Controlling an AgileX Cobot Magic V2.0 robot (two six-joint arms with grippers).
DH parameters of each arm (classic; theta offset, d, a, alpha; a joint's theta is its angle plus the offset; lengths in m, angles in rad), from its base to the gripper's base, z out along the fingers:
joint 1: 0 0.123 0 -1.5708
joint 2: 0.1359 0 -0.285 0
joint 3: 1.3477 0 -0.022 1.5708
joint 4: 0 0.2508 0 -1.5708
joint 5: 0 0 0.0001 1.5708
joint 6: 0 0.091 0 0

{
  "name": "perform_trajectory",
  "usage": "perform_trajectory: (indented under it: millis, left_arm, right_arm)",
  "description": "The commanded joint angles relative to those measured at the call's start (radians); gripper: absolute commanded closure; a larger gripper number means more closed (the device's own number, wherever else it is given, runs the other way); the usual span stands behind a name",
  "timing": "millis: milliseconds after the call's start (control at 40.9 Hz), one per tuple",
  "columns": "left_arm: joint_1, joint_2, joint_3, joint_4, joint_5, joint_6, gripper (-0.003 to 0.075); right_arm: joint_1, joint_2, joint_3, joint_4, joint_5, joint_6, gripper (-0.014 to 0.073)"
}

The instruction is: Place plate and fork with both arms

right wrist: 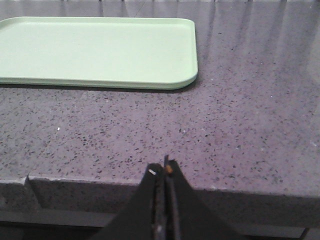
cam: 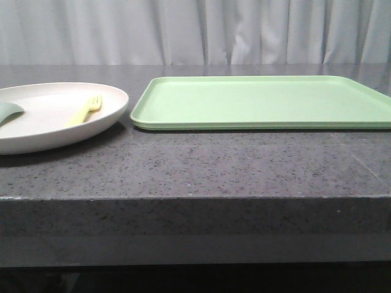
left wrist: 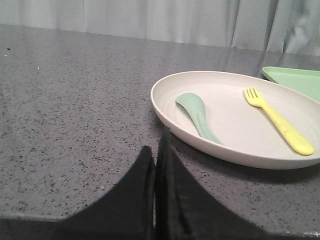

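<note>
The cream plate (cam: 36,131) sits on the table at the left. The pale-yellow fork (cam: 84,110) lies in it, beside a small teal-green utensil (cam: 8,111). In the left wrist view the plate (left wrist: 170,117), the fork (left wrist: 280,122) and the teal utensil (left wrist: 197,114) show just ahead of my left gripper (left wrist: 156,145), which is shut and empty, close to the plate's near rim. My right gripper (right wrist: 164,170) is shut and empty at the table's front edge, well short of the tray. Neither gripper shows in the front view.
A rectangular light-green tray (cam: 263,102) lies to the right of the plate, also seen in the right wrist view (right wrist: 100,52). The dark speckled table (cam: 195,168) has a front edge near me. A grey curtain hangs behind.
</note>
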Motion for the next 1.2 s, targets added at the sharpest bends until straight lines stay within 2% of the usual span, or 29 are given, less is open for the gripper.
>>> perform_trajectory:
  millis: [0, 1174]
  left_arm:
    - [-0.008, -0.021, 0.002, -0.002, -0.086, 0.0, 0.0738]
    - [-0.008, -0.021, 0.002, -0.008, -0.112, 0.0, 0.0738]
  right_arm:
    - [-0.001, -0.017, -0.005, -0.01, -0.075, -0.008, 0.0661]
    - [-0.001, -0.017, -0.005, -0.01, -0.11, -0.007, 0.0661]
